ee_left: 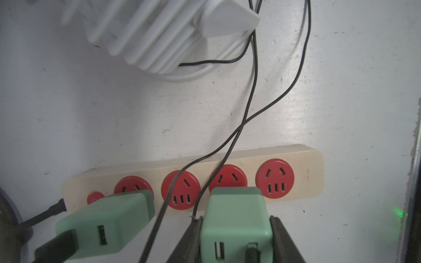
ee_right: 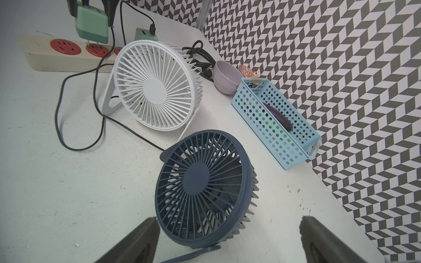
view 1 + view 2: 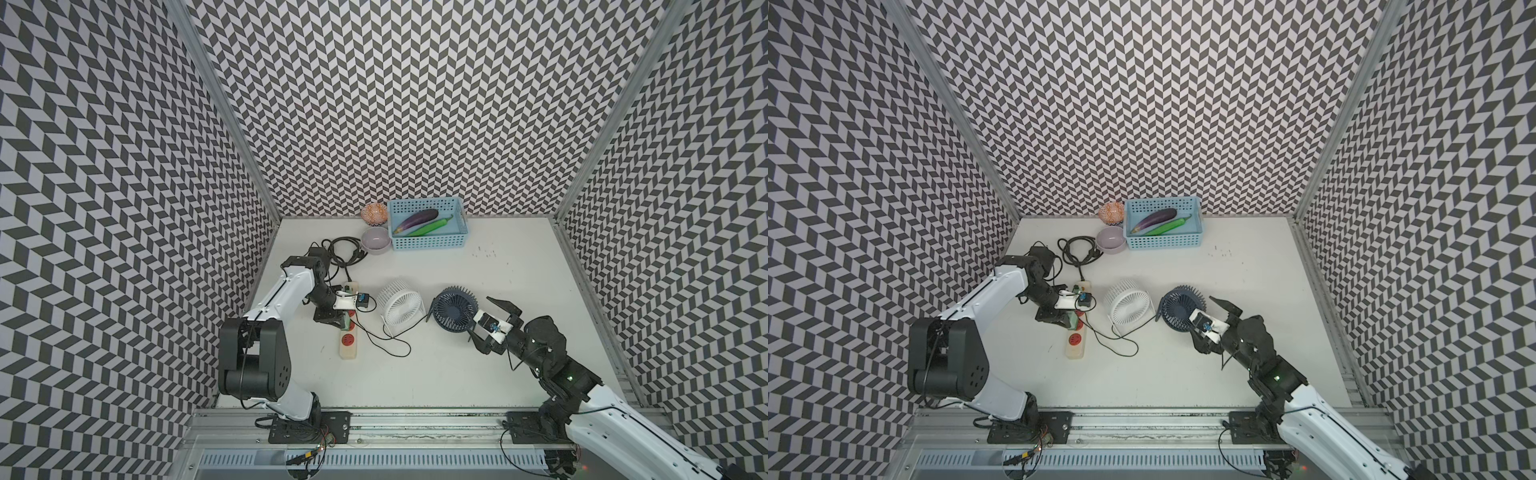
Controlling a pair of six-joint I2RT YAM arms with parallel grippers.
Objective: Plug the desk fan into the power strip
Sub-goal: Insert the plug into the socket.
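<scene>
Mint-green adapter (image 2: 92,25) sat pinched in your left gripper (image 1: 235,224), prongs at a red socket (image 1: 227,175) of the power strip (image 1: 307,177) lying beside the white fan (image 2: 155,88), so insertion was in hand, probably needing a straight push, while your right gripper (image 2: 229,219) gaped wide.

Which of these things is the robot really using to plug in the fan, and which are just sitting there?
For the job: power strip, green charger held in the left tool, white fan, dark blue fan (whose cord it is, I cannot tell).
Just lying about: blue basket, eggplant, green vegetable, purple bowl, patterned bowl.
</scene>
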